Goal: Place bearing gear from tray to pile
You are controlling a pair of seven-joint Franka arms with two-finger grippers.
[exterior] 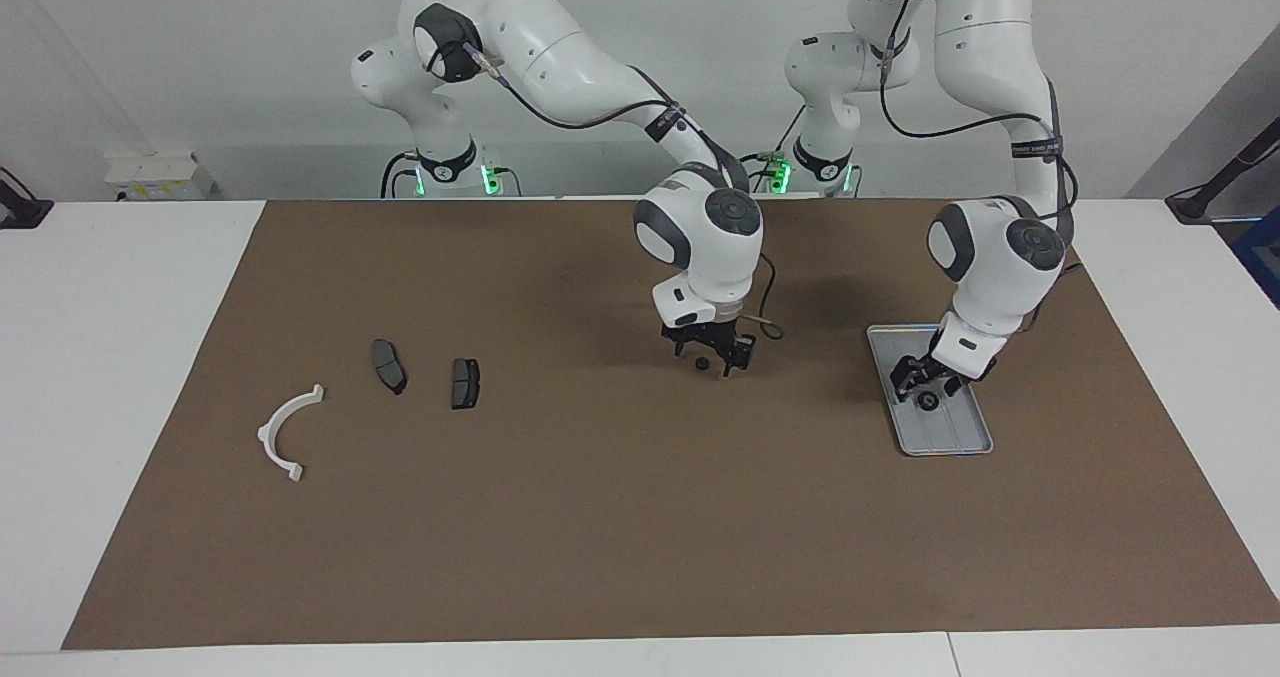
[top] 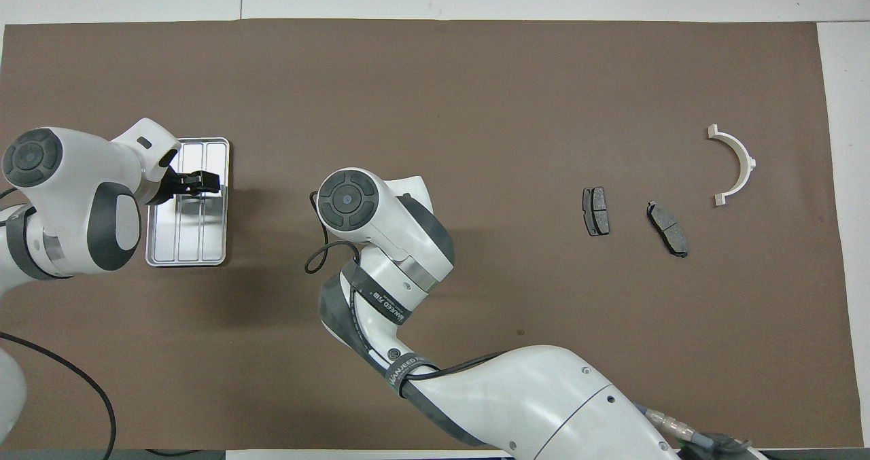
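Left pincer (exterior: 928,389) is down in the tray (exterior: 968,442), straddling your bearing gear (exterior: 929,402); grip I can't call. Right pincer (exterior: 713,355) brackets another gear (exterior: 703,364) mid-bench, grip unclear. Neither has reached the pile (exterior: 465,383) yet.

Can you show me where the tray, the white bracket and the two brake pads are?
tray (exterior: 958,439): facing view, bare ribbed floor.
white bracket (exterior: 272,427): facing view, middle of the curve.
brake pads (exterior: 465,383) (exterior: 388,366): facing view, flat tops.
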